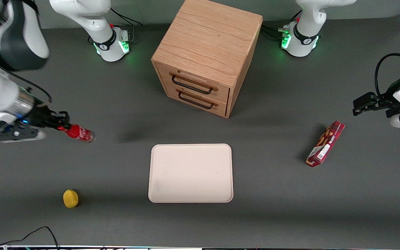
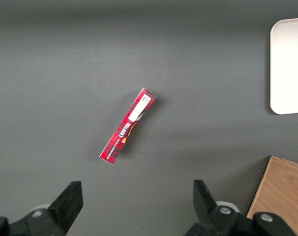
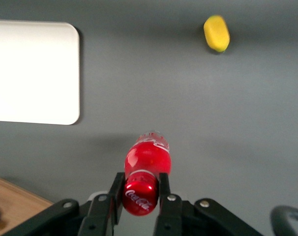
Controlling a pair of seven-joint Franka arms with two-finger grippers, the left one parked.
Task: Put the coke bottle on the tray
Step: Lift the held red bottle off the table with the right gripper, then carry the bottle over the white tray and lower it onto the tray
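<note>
The small red coke bottle (image 1: 80, 133) is held by its cap end in my right gripper (image 1: 62, 124), lying sideways above the table toward the working arm's end. In the right wrist view the fingers (image 3: 164, 189) press on both sides of the red cap of the bottle (image 3: 147, 162), whose body points away from the gripper (image 3: 141, 188). The cream tray (image 1: 191, 173) lies flat at the table's middle, in front of the wooden cabinet, apart from the bottle. The tray (image 3: 33, 72) is bare; its corner also shows in the left wrist view (image 2: 288, 64).
A wooden two-drawer cabinet (image 1: 207, 55) stands farther from the front camera than the tray. A yellow lemon (image 1: 70, 198) lies nearer the camera than the bottle. A long red snack box (image 1: 325, 144) lies toward the parked arm's end.
</note>
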